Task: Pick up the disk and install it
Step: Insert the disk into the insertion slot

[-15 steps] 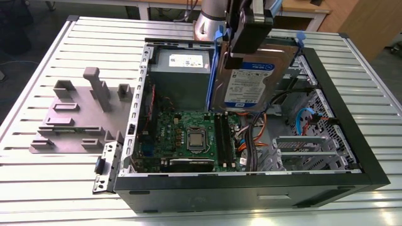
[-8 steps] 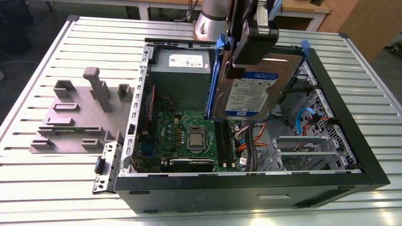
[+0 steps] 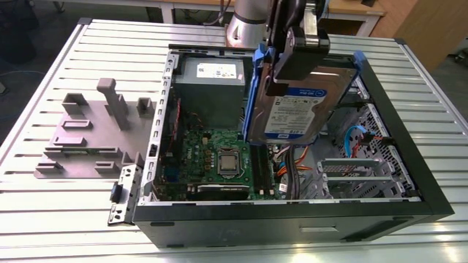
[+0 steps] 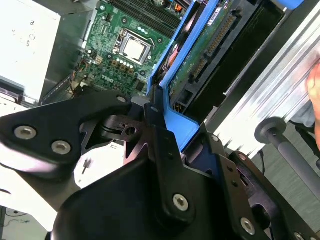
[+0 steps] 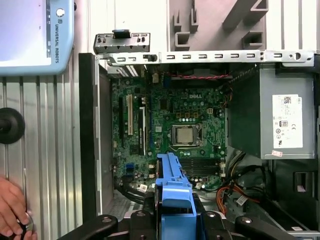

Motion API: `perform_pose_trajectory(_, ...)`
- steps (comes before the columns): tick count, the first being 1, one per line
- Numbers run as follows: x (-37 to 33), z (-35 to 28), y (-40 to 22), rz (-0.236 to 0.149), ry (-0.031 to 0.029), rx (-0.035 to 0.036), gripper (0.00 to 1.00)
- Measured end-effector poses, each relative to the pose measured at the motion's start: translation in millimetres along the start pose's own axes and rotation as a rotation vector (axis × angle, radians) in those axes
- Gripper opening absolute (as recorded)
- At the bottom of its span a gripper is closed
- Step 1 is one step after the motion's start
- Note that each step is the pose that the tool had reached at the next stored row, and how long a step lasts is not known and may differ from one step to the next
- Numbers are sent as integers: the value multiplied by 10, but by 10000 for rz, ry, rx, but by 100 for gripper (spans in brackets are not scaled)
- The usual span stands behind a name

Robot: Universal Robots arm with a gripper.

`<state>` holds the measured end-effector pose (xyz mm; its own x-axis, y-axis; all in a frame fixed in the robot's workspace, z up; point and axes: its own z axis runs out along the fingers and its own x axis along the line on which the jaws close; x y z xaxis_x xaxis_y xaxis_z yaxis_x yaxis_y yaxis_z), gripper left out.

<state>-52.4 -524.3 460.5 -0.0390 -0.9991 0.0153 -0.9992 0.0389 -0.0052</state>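
The gripper (image 3: 281,82) is pinching the disk (image 3: 296,112) by its blue frame edge, hanging it steeply tilted over the open computer case (image 3: 292,219). Holding the edge is probably keeping its flat faces free.

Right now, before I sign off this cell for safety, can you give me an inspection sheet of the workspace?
Surface: slatted metal table, carrying an open computer case.
Job's things: disk in its blue frame, steeply tilted over the case, not seated.
Clutter: grey fixture block, at the exterior view's left of the case.
Pincer: pincer shut on the disk's upper end.
Cables: blue cable and orange wires inside the case.
Surroundings: a person's hand on the table.
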Motion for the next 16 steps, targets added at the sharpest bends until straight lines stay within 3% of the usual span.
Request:
perform_pose_trajectory(8, 5, 3, -62, 0, 2, -1, 36)
perform_pose_trajectory(16, 90, 6, -69, 0, 2, -1, 36)
